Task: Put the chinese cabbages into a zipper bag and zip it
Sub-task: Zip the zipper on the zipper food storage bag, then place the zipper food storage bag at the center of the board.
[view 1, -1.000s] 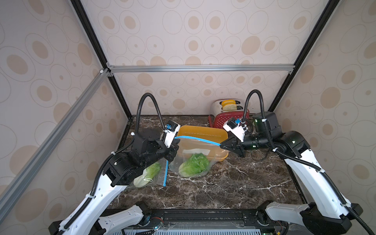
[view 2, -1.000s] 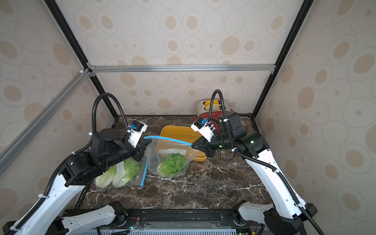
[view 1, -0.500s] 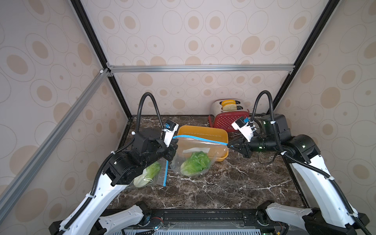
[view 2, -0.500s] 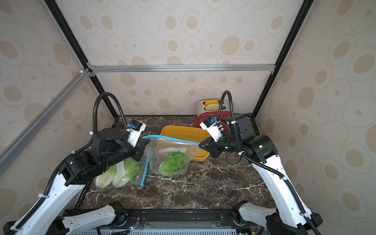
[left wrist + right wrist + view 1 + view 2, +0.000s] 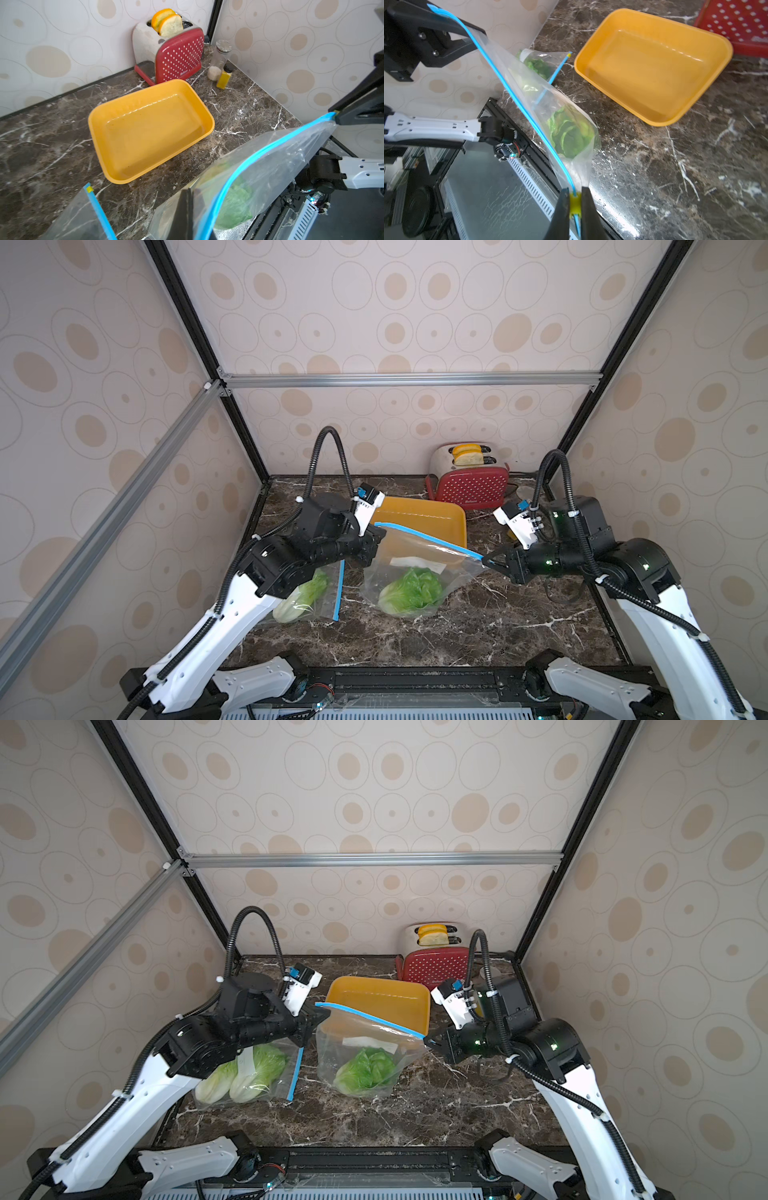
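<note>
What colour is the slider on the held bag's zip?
Yellow slider, on a blue zip track; clearest in right wrist view.

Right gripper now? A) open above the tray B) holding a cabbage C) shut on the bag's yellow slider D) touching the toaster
C: in the right wrist view the right gripper pinches the yellow slider on the blue zip of the bag.
</note>
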Controlling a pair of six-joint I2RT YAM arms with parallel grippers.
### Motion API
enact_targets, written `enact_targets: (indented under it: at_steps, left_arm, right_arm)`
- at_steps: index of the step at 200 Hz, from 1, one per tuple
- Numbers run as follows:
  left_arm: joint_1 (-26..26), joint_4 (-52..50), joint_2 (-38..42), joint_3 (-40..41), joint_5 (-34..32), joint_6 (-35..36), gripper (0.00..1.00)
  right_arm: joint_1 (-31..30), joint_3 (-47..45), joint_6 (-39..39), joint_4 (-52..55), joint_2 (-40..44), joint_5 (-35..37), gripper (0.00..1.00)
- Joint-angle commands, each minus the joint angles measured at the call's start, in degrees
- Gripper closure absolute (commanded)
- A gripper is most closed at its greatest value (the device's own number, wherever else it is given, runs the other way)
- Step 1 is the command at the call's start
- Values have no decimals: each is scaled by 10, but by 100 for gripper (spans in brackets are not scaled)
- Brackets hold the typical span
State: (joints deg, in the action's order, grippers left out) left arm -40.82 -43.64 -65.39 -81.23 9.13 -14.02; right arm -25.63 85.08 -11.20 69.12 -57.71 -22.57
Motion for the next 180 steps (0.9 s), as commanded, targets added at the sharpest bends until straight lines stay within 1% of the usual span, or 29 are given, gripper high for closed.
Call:
enact_targets:
  at_steps: [1, 15, 29, 35, 37, 47, 61, 84, 101, 114, 134, 147, 166, 180]
  left_arm:
    - [11, 91, -44, 14, 17, -38, 100]
    - [10, 129, -70, 31, 0, -58, 100]
    - [7, 181, -90, 54, -11, -82, 100]
    - [6, 201, -98, 64, -16, -90, 100]
    - [5, 206, -101, 66, -17, -92, 100]
    - [1, 226, -120, 70, -20, -101, 100]
    - [-8, 254, -145, 70, -22, -113, 92]
    - [-33, 273, -182, 47, -29, -110, 80]
    - [-36, 284, -197, 35, -33, -112, 62]
    - [-34, 282, -197, 25, -43, -106, 58]
    - [-35, 273, -173, 28, -58, -93, 46]
    - [-30, 258, -149, 39, -71, -85, 41]
    - [-18, 242, -109, 61, -98, -80, 34]
    - [-2, 244, -77, 89, -122, -84, 29]
  right_arm:
    - [15, -33, -81, 25, 21, 112, 100]
    - [38, -52, -102, 17, 36, 145, 100]
    - [77, -84, -115, 5, 52, 170, 100]
    - [92, -97, -116, -1, 55, 171, 100]
    - [108, -101, -117, -3, 56, 171, 100]
    - [145, -122, -120, -17, 58, 160, 100]
    - [184, -147, -130, -43, 61, 151, 100]
    - [215, -179, -144, -73, 65, 167, 100]
    - [233, -196, -149, -81, 65, 166, 100]
    - [244, -207, -155, -83, 68, 173, 100]
    - [263, -224, -161, -80, 89, 218, 100]
    - [286, -237, -160, -75, 103, 244, 100]
    - [324, -261, -164, -77, 113, 241, 100]
    - [338, -283, -176, -82, 113, 231, 100]
